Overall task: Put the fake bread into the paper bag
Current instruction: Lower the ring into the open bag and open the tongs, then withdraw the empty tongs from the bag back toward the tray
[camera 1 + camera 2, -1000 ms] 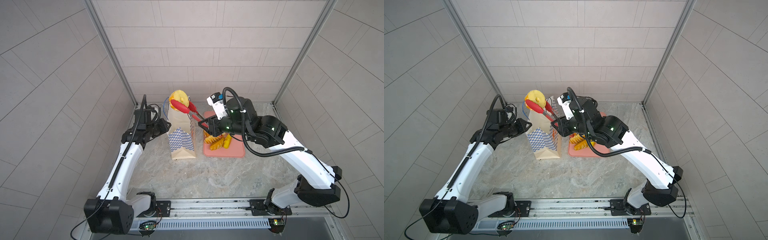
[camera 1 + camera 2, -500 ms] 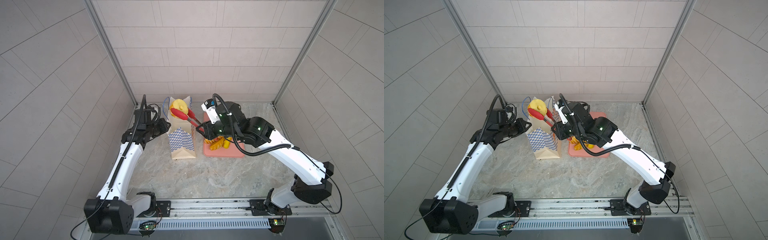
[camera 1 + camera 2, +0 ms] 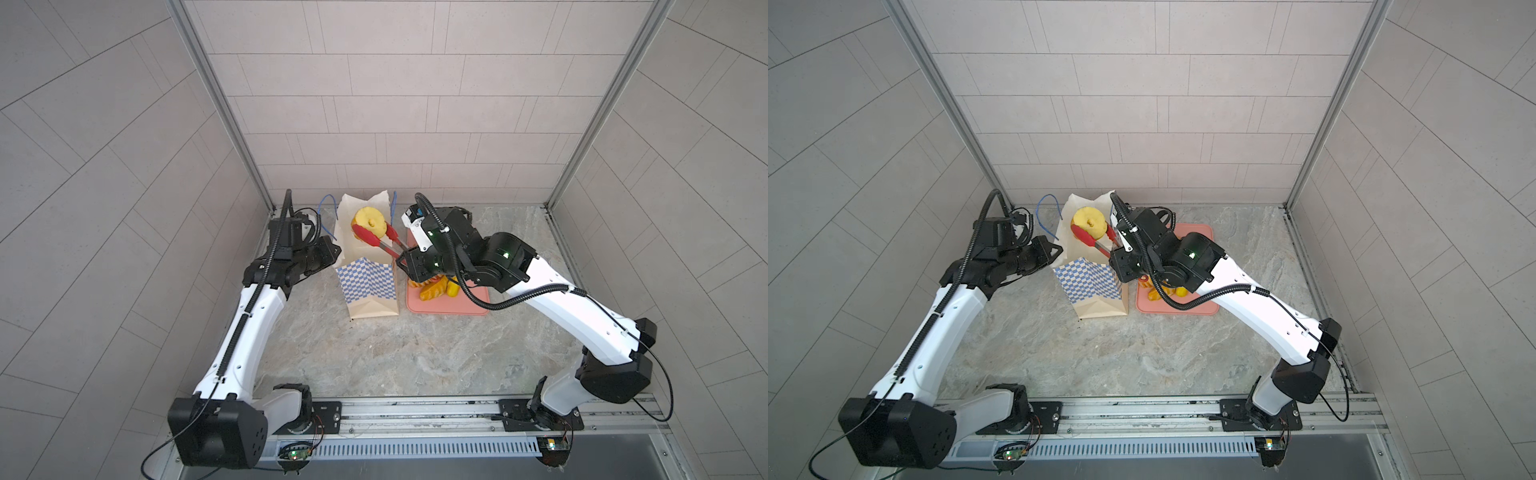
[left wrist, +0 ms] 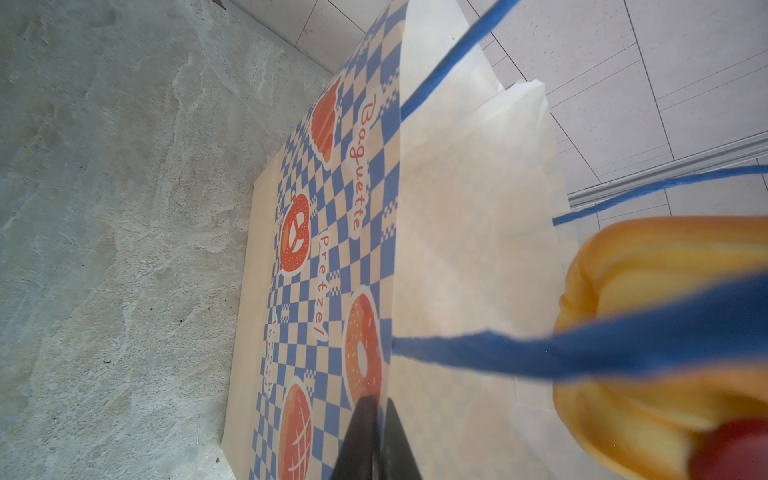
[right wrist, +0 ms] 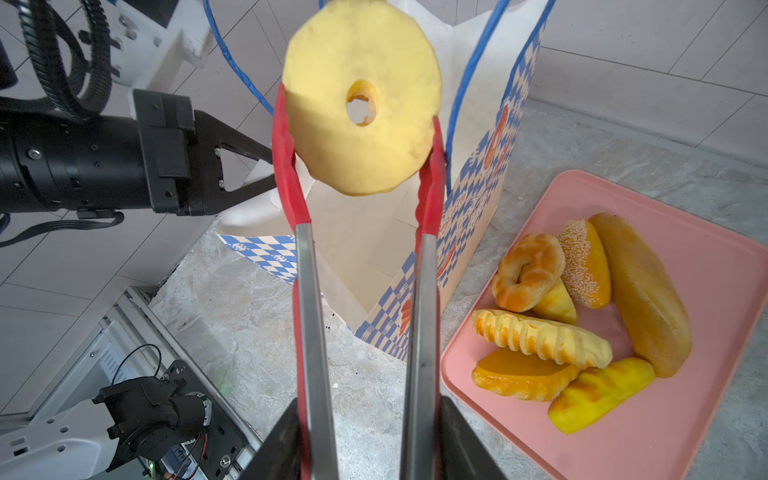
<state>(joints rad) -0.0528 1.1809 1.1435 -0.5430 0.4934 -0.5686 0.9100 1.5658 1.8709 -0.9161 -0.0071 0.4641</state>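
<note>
The paper bag (image 3: 368, 282) (image 3: 1094, 282) stands upright with its mouth wide. My left gripper (image 3: 334, 251) (image 4: 378, 405) is shut on its left rim; the checkered bag wall (image 4: 332, 232) fills the left wrist view. My right gripper (image 3: 409, 266) (image 5: 368, 415) is shut on the red tongs (image 3: 376, 241) (image 5: 307, 291). The tong tips clasp a yellow ring doughnut (image 3: 368, 218) (image 3: 1088, 220) (image 5: 361, 95) right over the bag's mouth (image 5: 365, 257). Several other pieces of fake bread (image 5: 540, 340) (image 3: 436, 289) lie on the pink tray.
The pink tray (image 3: 469, 307) (image 3: 1200, 309) (image 5: 706, 291) lies directly right of the bag, partly under my right arm. Blue cord handles (image 4: 582, 353) (image 5: 469, 75) stick up from the bag's rim beside the doughnut. The back wall stands just behind the bag.
My right arm has lowered the tongs and doughnut from high above the bag down to its mouth. The left gripper's fingers have closed on the bag's rim.
</note>
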